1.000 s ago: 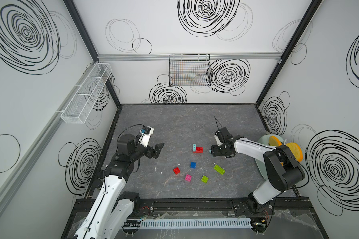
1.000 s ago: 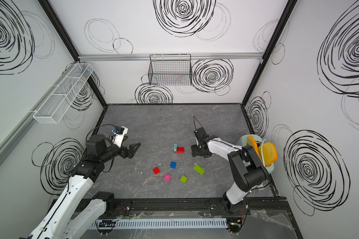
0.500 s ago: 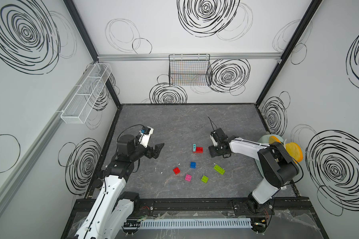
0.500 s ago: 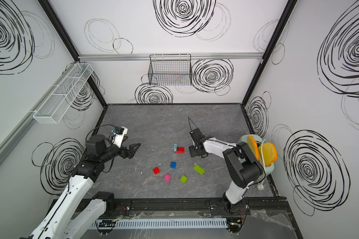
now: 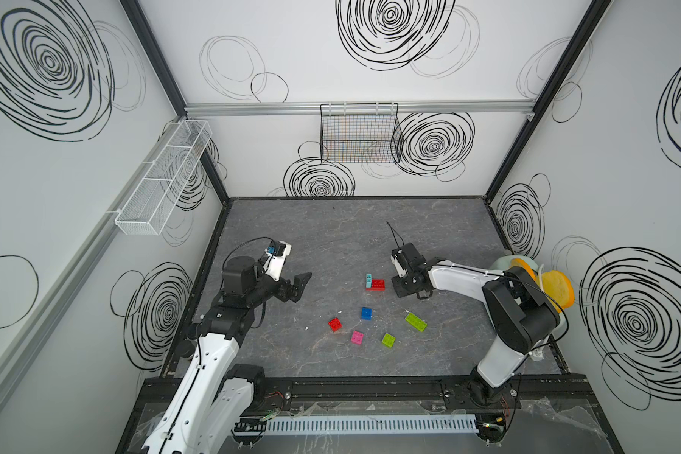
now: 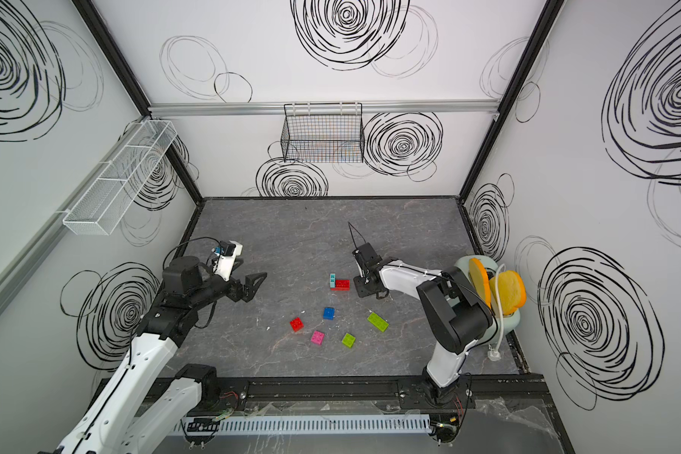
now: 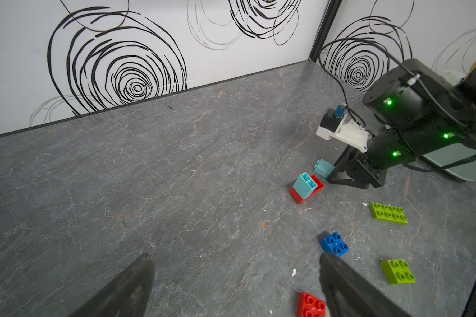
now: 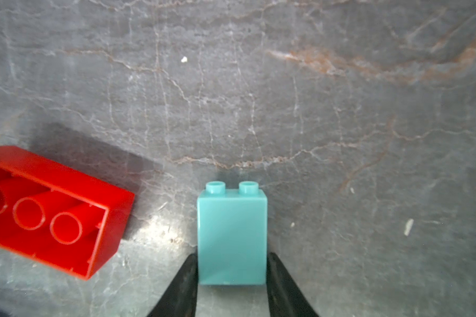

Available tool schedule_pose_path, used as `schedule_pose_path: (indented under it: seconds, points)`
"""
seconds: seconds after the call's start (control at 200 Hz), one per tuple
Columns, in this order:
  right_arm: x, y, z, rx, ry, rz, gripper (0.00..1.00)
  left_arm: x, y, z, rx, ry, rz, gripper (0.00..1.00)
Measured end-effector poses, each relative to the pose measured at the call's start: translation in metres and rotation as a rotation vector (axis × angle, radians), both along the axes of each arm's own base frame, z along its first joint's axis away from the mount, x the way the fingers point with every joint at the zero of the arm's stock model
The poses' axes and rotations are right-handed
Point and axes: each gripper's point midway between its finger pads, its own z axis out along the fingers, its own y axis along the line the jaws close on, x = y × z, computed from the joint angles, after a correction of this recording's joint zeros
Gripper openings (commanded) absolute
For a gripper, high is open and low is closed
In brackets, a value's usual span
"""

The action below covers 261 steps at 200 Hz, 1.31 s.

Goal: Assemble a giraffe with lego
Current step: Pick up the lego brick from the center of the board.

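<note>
The lego lies in loose pieces and no giraffe figure is in view. A red brick point(image 5: 377, 284) lies upside down with a cyan brick point(image 7: 304, 185) stuck to it. My right gripper point(image 8: 232, 256) is closing on a second cyan brick point(image 8: 232, 233), which lies on the floor just right of the red brick point(image 8: 47, 214). This brick is hidden in both top views. Nearer the front lie a small red brick point(image 5: 335, 324), a blue one point(image 5: 366, 313), a pink one point(image 5: 357, 337), a small lime one point(image 5: 388, 339) and a long lime one point(image 5: 416, 321). My left gripper point(image 5: 297, 287) hangs open and empty at the left.
Yellow toast slices point(image 5: 555, 287) stand in a pale holder at the right wall, behind my right arm. A black wire basket point(image 5: 360, 133) hangs on the back wall and a white mesh shelf point(image 5: 166, 177) on the left wall.
My right gripper has shifted left toward the red brick and its fingers are closing onto the cyan brick. The left arm has not moved.
</note>
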Motion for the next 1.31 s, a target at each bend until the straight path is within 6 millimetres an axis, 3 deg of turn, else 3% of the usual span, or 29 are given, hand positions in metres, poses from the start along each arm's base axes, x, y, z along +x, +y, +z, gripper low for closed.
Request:
schedule_pose_path:
  seconds: [0.23, 0.34, 0.525, 0.78, 0.986, 1.131, 1.231, 1.306]
  points:
    - [-0.007, -0.002, 0.001, -0.007, 0.004, 0.002, 0.46, -0.001, -0.001, 0.001, -0.002, -0.003, -0.004, 0.98]
    - [-0.006, -0.002, 0.001, -0.007, 0.005, 0.000, 0.55, -0.001, -0.001, 0.002, -0.004, -0.005, -0.005, 0.98]
    - [-0.002, -0.001, 0.001, -0.007, 0.010, -0.007, 0.55, -0.001, -0.001, 0.002, -0.005, -0.005, -0.006, 0.98]
    - [0.012, 0.006, 0.000, 0.007, 0.002, -0.009, 0.44, -0.001, -0.001, 0.002, -0.005, -0.005, -0.008, 0.98]
    - [0.015, 0.005, 0.001, 0.010, -0.007, -0.010, 0.22, -0.001, -0.001, 0.001, -0.005, -0.003, -0.008, 0.98]
    - [0.011, 0.000, 0.003, -0.006, 0.003, -0.011, 0.20, -0.001, -0.002, 0.001, -0.013, 0.006, -0.007, 0.98]
    - [-0.001, -0.005, 0.013, -0.022, 0.011, 0.000, 0.19, -0.001, -0.007, 0.004, -0.029, 0.022, -0.019, 0.98]
    - [-0.006, -0.005, 0.036, -0.013, -0.023, 0.015, 0.19, 0.000, -0.019, 0.014, -0.048, 0.032, -0.053, 0.98]
